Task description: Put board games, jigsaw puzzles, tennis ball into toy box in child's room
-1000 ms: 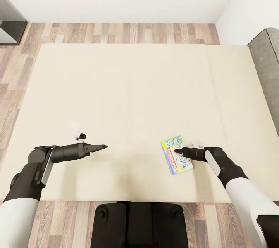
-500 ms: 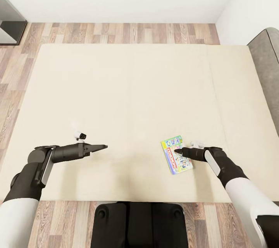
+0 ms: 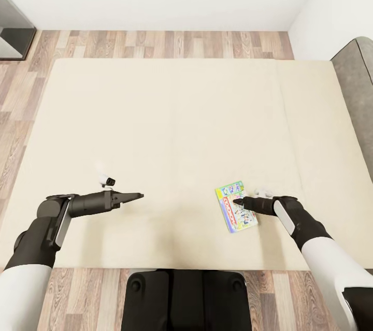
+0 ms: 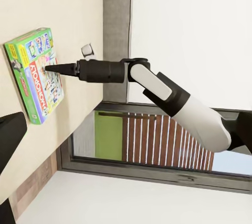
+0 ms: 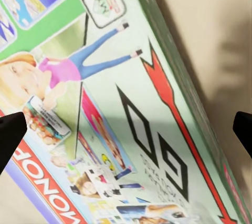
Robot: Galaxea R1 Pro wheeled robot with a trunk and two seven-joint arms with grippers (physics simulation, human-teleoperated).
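Right gripper: jaws parted wide, holding nothing, fingertips poised over the game | game: flat on the bed, directly below the right jaws, "MONOPOLY" lid up | left gripper: jaws parted wide, empty, above bare bed, well apart from the game | floor: wood planks beyond the bed

Evenly and brightly lit throughout, with soft faint shadows under both arms on the bed, no glare, crisp rendering in the head view, and slightly soft print on the game box seen close up beside a blurred shadow.
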